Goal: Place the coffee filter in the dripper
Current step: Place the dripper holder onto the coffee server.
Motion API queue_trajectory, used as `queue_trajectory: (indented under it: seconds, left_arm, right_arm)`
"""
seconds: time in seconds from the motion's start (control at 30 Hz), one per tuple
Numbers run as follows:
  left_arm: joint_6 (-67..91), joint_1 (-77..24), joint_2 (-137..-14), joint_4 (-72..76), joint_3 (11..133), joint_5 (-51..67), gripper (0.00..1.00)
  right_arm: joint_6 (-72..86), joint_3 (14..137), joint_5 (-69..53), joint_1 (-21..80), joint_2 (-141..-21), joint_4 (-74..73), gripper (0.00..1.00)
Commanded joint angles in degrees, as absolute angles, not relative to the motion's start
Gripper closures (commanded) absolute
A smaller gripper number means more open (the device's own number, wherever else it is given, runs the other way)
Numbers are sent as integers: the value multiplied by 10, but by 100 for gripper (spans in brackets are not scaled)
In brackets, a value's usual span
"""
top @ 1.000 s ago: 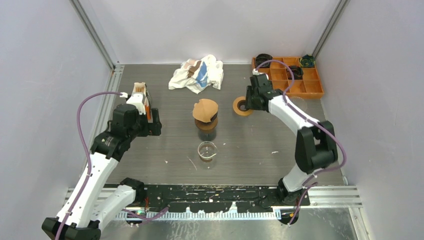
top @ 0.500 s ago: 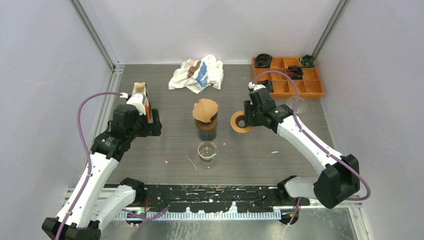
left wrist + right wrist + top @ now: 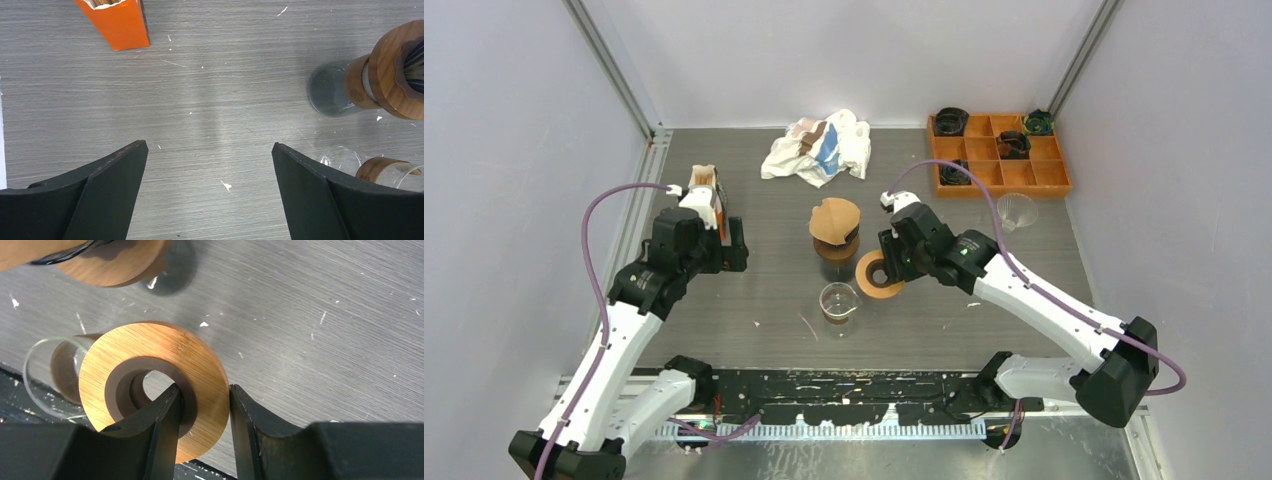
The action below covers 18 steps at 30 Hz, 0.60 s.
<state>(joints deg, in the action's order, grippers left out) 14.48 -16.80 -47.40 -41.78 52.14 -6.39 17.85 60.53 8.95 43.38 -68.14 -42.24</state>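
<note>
A brown paper coffee filter (image 3: 835, 218) lies on top of the wood-collared dripper (image 3: 836, 247) in the middle of the table. The left wrist view shows the dripper (image 3: 395, 70) at the right edge. My right gripper (image 3: 886, 268) is shut on a wooden ring (image 3: 155, 385), with one finger through its hole and the other outside its rim. It holds the ring (image 3: 874, 275) just right of the dripper, and to the right of a small glass cup (image 3: 838, 300). My left gripper (image 3: 210, 145) is open and holds nothing, left of the dripper over bare table.
An orange box of filters (image 3: 707, 193) stands at the left, just behind my left gripper. A crumpled cloth (image 3: 817, 147) lies at the back. An orange compartment tray (image 3: 1044, 175) with black parts sits back right, with a clear glass funnel (image 3: 1016, 211) in front of it.
My right arm has carried the wooden ring from near the orange tray forward and to the left, to beside the dripper. The left arm has not moved.
</note>
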Motion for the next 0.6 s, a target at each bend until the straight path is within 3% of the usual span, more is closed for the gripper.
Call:
queue_trajectory:
  seconds: [0.0,0.57]
  left_arm:
    - [136,-165,-473,-386,522,-67,1]
    - [135,-165,-470,-388,522,-69,1]
  right_arm:
    - [195,655,110,482,-685,-419,88]
    - [209,736,157,606,-777,-425,87]
